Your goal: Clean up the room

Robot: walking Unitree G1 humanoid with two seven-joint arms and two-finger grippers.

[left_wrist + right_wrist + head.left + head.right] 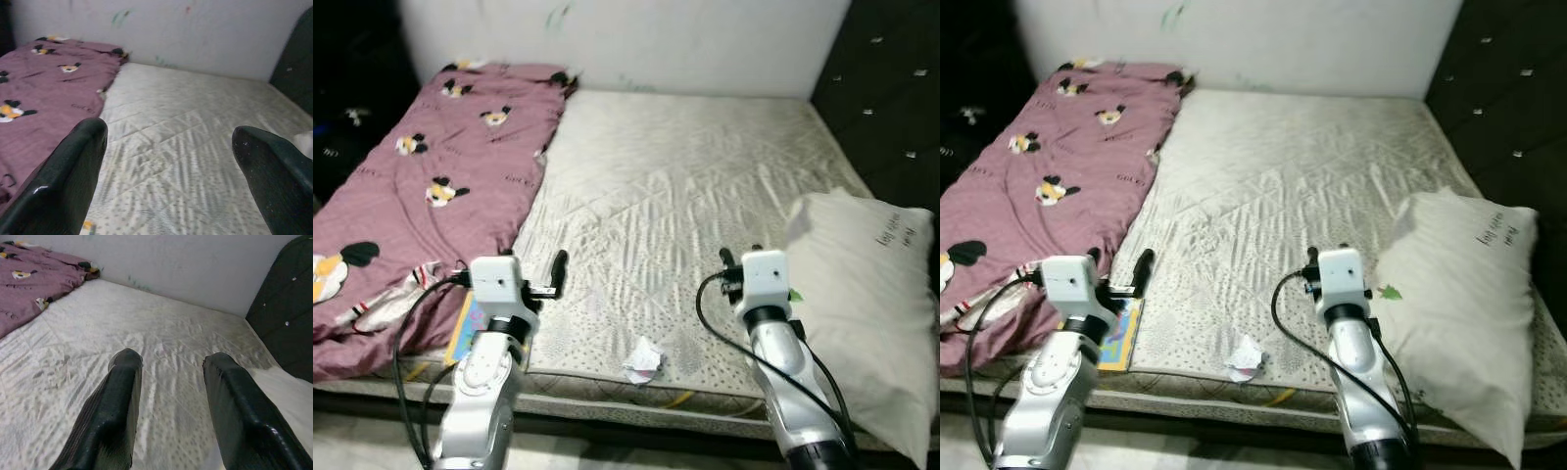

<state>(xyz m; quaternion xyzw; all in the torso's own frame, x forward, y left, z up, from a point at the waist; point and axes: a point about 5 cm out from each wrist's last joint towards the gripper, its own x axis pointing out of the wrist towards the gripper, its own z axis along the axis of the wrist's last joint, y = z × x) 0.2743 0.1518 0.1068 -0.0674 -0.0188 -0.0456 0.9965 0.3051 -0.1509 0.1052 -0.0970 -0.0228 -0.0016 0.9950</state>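
Note:
A bare white mattress (685,186) lies before me. A purple blanket (431,176) with cartoon mouse prints covers its left side. A crumpled white paper (643,360) sits near the mattress's front edge, between my two arms. A colourful flat booklet (468,328) lies at the front left, beside the blanket's edge. A white pillow (867,294) rests at the front right. My left gripper (558,269) hovers over the front left of the mattress, open with nothing between its fingers (73,166). My right gripper (729,259) is held just left of the pillow, open and empty.
A dark padded headboard (891,88) runs along the right side of the bed. A white wall (626,39) closes the far end. A dark area with black items (342,117) lies left of the blanket. Pale floor (372,441) shows below the bed's front edge.

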